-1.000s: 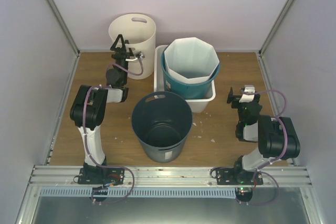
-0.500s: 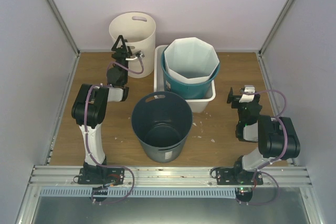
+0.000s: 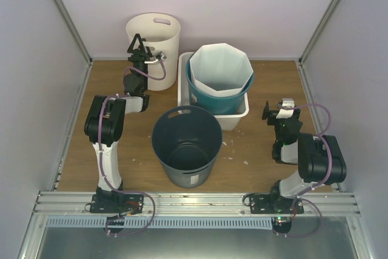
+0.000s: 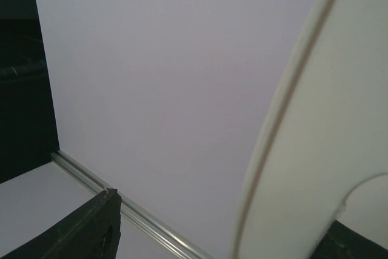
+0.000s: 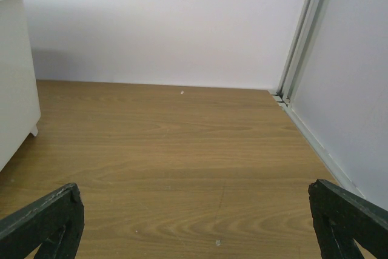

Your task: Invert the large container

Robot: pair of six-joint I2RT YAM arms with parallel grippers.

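A tall cream bucket [image 3: 159, 45] with handle cut-outs stands upright at the back left. My left gripper [image 3: 137, 42] is open at its near rim. In the left wrist view the cream rim [image 4: 285, 125] runs up between my fingers, with the gripper [image 4: 227, 225] open around it and not closed on it. A dark grey-blue bucket [image 3: 185, 145] stands upright in the front middle. My right gripper [image 3: 274, 111] is open and empty over bare wood at the right, as the right wrist view [image 5: 194, 213] also shows.
A teal bucket [image 3: 219, 98] with a white faceted liner [image 3: 221, 68] sits in a white tray [image 3: 237, 119] at the back middle. The tray's side shows in the right wrist view [image 5: 15, 77]. Enclosure walls and metal posts [image 3: 318, 22] ring the table.
My left gripper has risen and moved slightly farther along the cream bucket's near rim. The cream bucket has shifted slightly; the right arm and the other buckets have not moved.
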